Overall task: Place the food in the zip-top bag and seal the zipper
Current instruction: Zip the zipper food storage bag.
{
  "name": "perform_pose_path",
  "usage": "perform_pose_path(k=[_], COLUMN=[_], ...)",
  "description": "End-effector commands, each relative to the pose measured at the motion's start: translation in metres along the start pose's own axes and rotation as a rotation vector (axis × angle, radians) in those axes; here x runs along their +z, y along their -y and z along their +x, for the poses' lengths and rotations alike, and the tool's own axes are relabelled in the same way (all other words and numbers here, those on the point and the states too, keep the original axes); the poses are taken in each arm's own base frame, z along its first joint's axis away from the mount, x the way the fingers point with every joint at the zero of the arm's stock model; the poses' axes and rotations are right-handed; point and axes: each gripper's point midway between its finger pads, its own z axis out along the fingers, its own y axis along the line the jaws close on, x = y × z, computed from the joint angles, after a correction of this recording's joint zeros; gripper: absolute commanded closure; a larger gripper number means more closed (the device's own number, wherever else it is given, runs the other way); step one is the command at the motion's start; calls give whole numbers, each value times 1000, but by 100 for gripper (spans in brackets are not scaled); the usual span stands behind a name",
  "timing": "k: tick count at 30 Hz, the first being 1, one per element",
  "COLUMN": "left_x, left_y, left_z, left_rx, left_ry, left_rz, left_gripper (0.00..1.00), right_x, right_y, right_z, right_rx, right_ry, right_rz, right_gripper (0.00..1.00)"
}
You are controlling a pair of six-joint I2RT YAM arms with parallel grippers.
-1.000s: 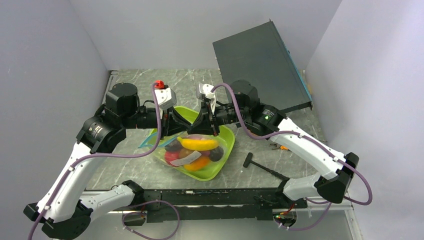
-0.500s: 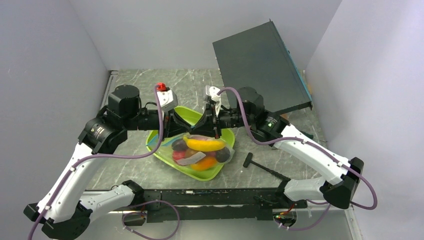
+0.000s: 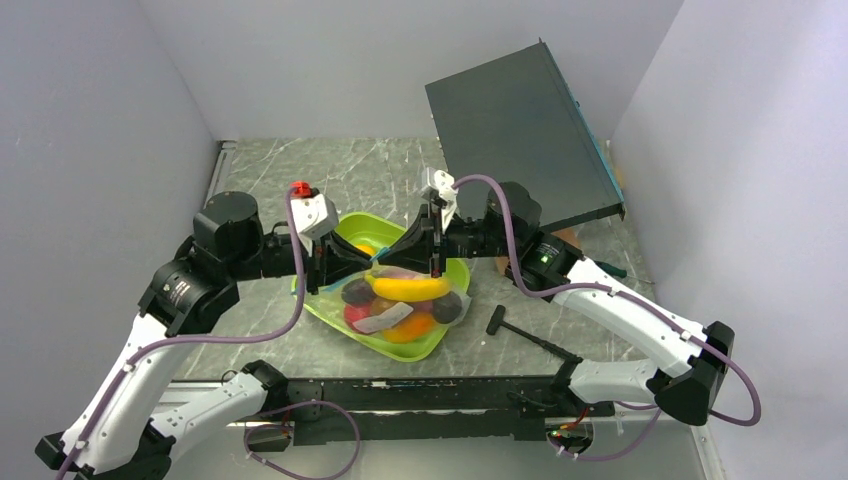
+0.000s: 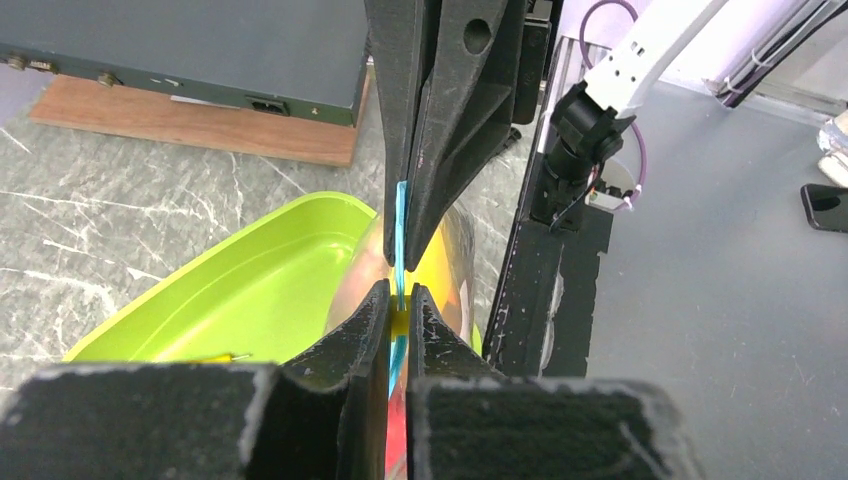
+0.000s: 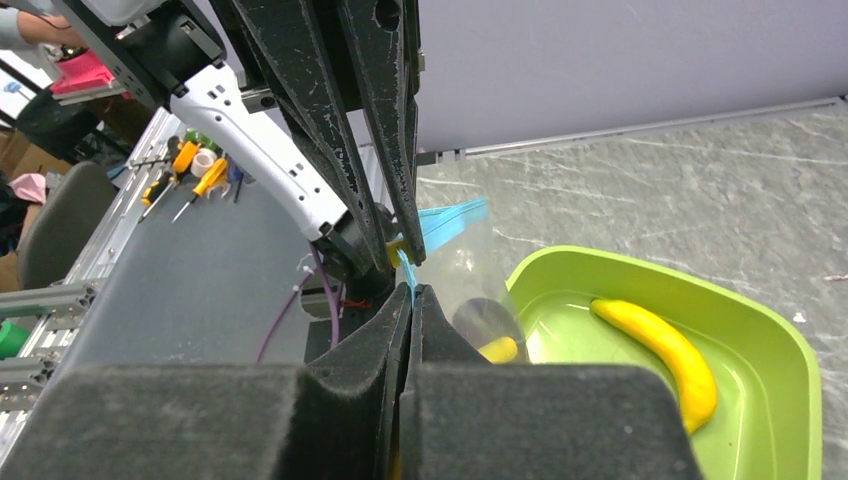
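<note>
**So, both grippers nose to nose on the zipper**

Biggest thing first: a grey marbled table point(image 3: 300, 170), with a dark flat box point(image 3: 520, 120) propped at the far right. The left arm point(image 3: 160, 330) and right arm point(image 3: 620, 310) each rise from the near edge. Their elbows swing out wide to their own sides, and the forearms lie about level, pointing straight at each other over the middle. Under them sits the lime-green tray point(image 3: 415, 348). The zip-top bag point(image 3: 395, 272) sits in the tray's near half, clear plastic bulging with food point(image 3: 400, 312). A yellow banana point(image 3: 405, 288) lies across the top, with red, orange and dark purple pieces below it.

Smaller stuff now. The zipper point(image 4: 401, 215) is a thin blue strip running between the two sets of fingertips. The left gripper point(image 4: 398, 298) is clamped onto it, strip squeezed between the pads. The right gripper point(image 5: 411, 292) is pinched closed on the same strip, tips just beside the left's. A little black tool point(image 3: 527, 332) lies on the table right of the tray.

View differences: the overhead view gives the whole arm layout, but the pinch is tiny there. The left wrist view shows the box resting on a wooden board point(image 4: 200, 125). The right wrist view shows a loose banana point(image 5: 660, 345) lying in the far part of the tray, outside the bag.
</note>
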Motion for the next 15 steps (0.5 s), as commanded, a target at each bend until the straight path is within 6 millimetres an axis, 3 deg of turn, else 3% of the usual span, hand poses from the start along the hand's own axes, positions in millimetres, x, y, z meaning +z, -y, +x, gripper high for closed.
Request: perform_pose_path(k=[1,5,9,11,15], left_x=[-2,0,-2,-3,-6], left_y=[3,0,-2,-2,-3], left_z=[-1,1,2,2,-2], left_rx=[-39,-46,-35,-29,-15], left_ry=[-2,-16,-14,-13,5], left_rz=[-3,-11,-31,-33,-52], left_gripper=[95,76,71,73,92], right_x=[-9,-8,-7,-6,-5], right_y=[-13,-12,-12,-12,-13], right_z=[-55,-53,-52,-52,-49], right_rx=[-104,-104,-103,-108,-108], right_ry=[164,158,151,147,129], right_rz=[-22,-23,-24,-31,-45], right_gripper=[100,100,100,100,100])
